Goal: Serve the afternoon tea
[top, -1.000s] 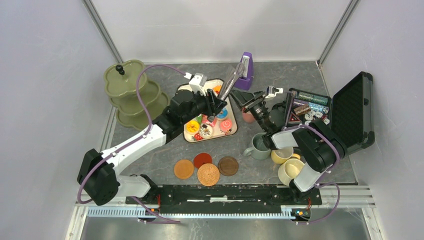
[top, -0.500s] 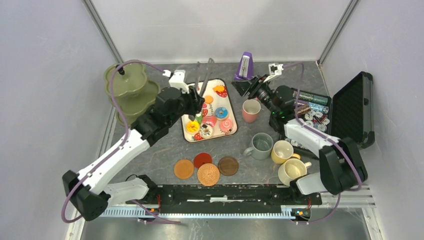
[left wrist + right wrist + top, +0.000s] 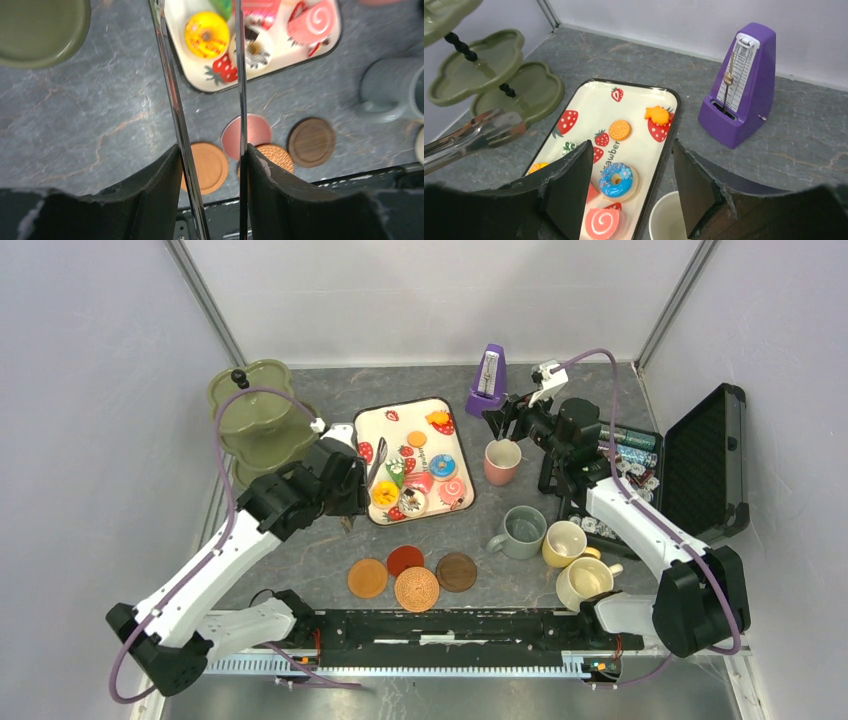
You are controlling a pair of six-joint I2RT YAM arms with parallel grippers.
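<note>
Overhead view of a grey stone-patterned bench (image 3: 320, 560) with 2 robot arms reaching in from its near edge.

The left jaws are gripping a pair of metal tongs (image 3: 172, 110). They are about half open, with 1 black finger (image 3: 150, 200) pressing on each arm of the tongs from outside. The tongs are pointing at the left edge of a strawberry-print tray (image 3: 400, 425). Small toy pastries are lying on the tray, and a yellow doughnut (image 3: 206, 34) is the nearest to the tongs. 4 round coasters (image 3: 417, 589) are lying clustered on the bench on the near side of the tray, close to the left jaws. An olive-green tiered stand (image 3: 262, 425) is standing at the far left, apart from the tongs.

The right jaws are standing wide open and holding nothing. They are hanging close to the far side of a pink mug (image 3: 502, 462), which is sitting just right of the tray. From the right wrist, the mug's rim and a blue doughnut (image 3: 618, 180) are showing between the open jaws.

A grey-green mug (image 3: 520, 530), a yellow mug (image 3: 565, 543) and a cream mug (image 3: 583, 580) are sitting grouped at the near right, well apart from both jaws. A purple metronome (image 3: 487, 380) is standing at the far edge. A black case (image 3: 705, 460) is lying open on the right.
</note>
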